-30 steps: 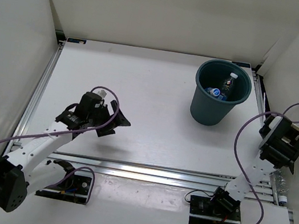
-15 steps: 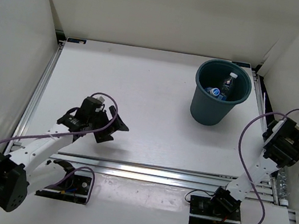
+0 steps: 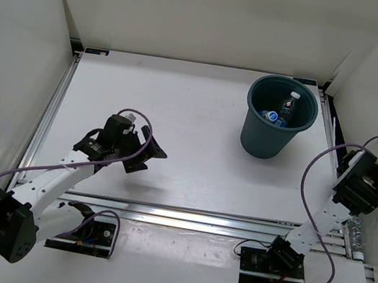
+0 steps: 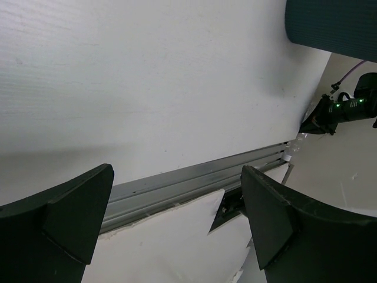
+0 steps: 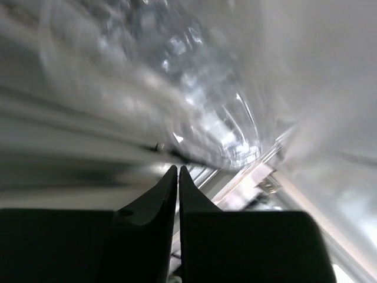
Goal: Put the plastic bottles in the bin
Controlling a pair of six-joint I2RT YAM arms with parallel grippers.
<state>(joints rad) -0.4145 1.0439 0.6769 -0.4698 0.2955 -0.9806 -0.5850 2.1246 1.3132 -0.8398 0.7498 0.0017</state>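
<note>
Bin (image 3: 256, 135) upright at the far right of the desk (image 3: 181, 103), near its back corner. Two blue-labelled bottles (image 3: 287, 107) lie inside it, leaning against the far wall; contents deeper in the bin cannot be made out.

Left fingers (image 4: 59, 218): spread wide, nothing between them, raised over the bare left-centre of the desk and well apart from the bin. The left wrist view looks past them toward the near rail (image 4: 177, 180) of the desk.

Right arm (image 3: 365, 183): reaches out beyond the desk's right edge. Right fingers (image 5: 147, 224): pressed together tip to tip, holding nothing.

Clear bottle (image 5: 194, 88): blurred, close beyond the right fingertips; contact cannot be judged. In the top view it lies on its side by the right-hand rail, off the desk surface, just below the right wrist.
</note>
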